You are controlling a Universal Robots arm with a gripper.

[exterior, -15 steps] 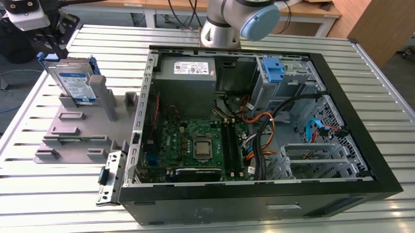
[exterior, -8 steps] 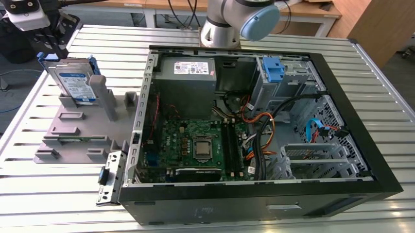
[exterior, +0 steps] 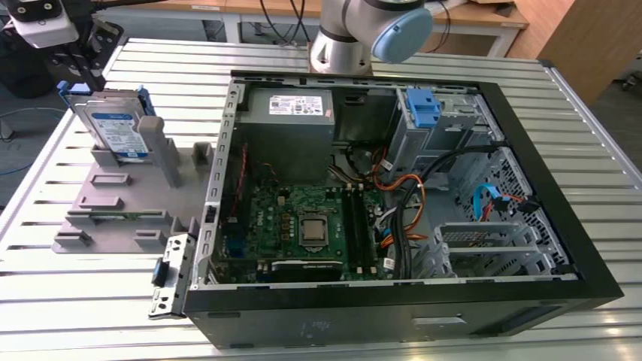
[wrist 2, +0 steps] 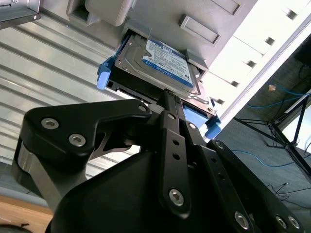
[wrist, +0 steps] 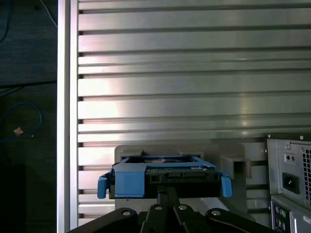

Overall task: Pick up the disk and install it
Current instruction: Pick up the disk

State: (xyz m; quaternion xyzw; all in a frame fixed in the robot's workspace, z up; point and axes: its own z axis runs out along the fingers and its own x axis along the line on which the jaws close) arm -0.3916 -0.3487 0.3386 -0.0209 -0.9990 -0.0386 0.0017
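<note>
The disk is a silver hard drive with a white-and-blue label in a bright blue caddy. It stands upright in a grey holder at the exterior view's left, outside the computer case. My gripper hangs just above the disk's upper edge. In the second wrist view the two black fingers lie pressed together, and the gripper has its tips at the disk's near edge. The first wrist view shows the gripper centred on the caddy edge of the disk. Nothing sits between the fingers.
An open black computer case lies on the slatted aluminium table. It holds a grey power supply, a green motherboard, cables and a bare blue bracket in the drive bay. The arm's base stands behind the case.
</note>
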